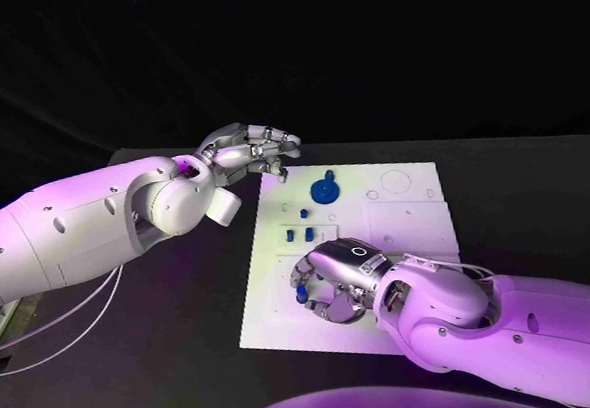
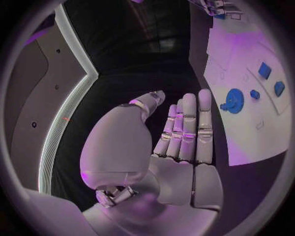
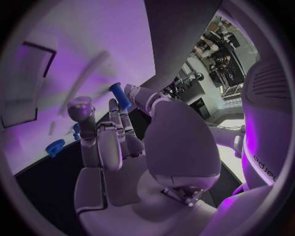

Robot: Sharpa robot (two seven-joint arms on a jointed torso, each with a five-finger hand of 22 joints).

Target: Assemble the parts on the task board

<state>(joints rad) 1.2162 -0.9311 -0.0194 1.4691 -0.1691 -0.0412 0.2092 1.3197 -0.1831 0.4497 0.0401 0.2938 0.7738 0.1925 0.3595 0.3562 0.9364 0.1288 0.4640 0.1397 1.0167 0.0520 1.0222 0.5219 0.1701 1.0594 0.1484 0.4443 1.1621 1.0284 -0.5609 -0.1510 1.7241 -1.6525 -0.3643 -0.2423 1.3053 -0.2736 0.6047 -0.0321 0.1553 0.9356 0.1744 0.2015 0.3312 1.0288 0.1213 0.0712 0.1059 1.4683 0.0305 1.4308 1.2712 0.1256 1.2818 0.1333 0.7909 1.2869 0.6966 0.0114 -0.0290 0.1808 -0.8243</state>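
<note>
**Right hand works a blue peg over the board's near end**

The robot's right hand (image 1: pixel 337 281), nearest the head camera, hangs low over the near half of the white task board (image 1: pixel 288 321), fingers pointing down at the plate. Its wrist view shows a short blue cylindrical part (image 3: pixel 119 95) pinched at the fingertips, long axis roughly in line with the fingers; it is judged to be a peg on its way to a socket, though whether its lower end touches the board cannot be told. A second small blue piece (image 3: pixel 54 146) lies on the board just beside that hand, toward the edge of the plate.

At the far end, the left hand (image 1: pixel 249 151) hovers above the board's far left corner, fingers straight and close together, holding nothing. The blue gear (image 1: pixel 323 189) lies flat on the board just beyond it toward the middle, with two small blue blocks (image 1: pixel 298 233) farther down the plate between the two hands.

The coming move likely turns on the peg's axis: it must stand upright over its socket below the right hand. The right hand is plainly the nearer one for that; the left is nearer the gear.
</note>
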